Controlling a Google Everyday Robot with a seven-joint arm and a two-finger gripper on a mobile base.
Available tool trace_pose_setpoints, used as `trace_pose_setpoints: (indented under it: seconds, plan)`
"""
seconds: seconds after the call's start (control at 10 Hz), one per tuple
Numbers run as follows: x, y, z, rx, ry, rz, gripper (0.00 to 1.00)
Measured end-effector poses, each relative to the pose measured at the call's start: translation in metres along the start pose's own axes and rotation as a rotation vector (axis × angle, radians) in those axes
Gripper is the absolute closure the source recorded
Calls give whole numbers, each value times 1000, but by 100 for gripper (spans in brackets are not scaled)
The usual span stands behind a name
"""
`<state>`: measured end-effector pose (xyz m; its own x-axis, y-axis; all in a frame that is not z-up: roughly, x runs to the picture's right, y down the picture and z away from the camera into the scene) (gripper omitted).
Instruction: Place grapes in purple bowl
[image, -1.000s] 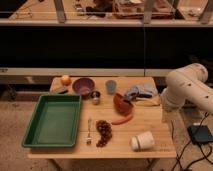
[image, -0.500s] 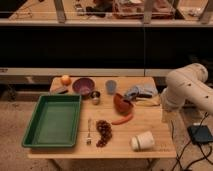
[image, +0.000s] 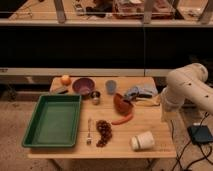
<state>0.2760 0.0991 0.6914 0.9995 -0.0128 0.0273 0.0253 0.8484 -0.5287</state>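
Note:
The grapes (image: 104, 132), a long dark reddish-brown bunch, lie on the wooden table (image: 155, 131) near its front edge, just right of a fork (image: 89, 131). The purple bowl (image: 83, 86) stands upright at the back left of the table, well apart from the grapes. My white arm (image: 186, 91) shows, beside the table's right edge and away from both. My gripper is visible in this view.
A green tray (image: 52, 120) fills the table's left. Around the bowl are an orange (image: 65, 79), a steel cup (image: 95, 97) and a blue cup (image: 111, 86). A reddish-brown bowl (image: 121, 104), a carrot (image: 122, 120) and a tipped white cup (image: 142, 141) lie to the right.

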Motion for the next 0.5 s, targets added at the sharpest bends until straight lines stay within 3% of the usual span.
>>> trace_pose_setpoints:
  seconds: [0.1, 0.5]
  plan:
    - [-12, -5, 2, 4, -20, -46, 35]
    - [-101, -22, 15, 19, -111, -257, 35]
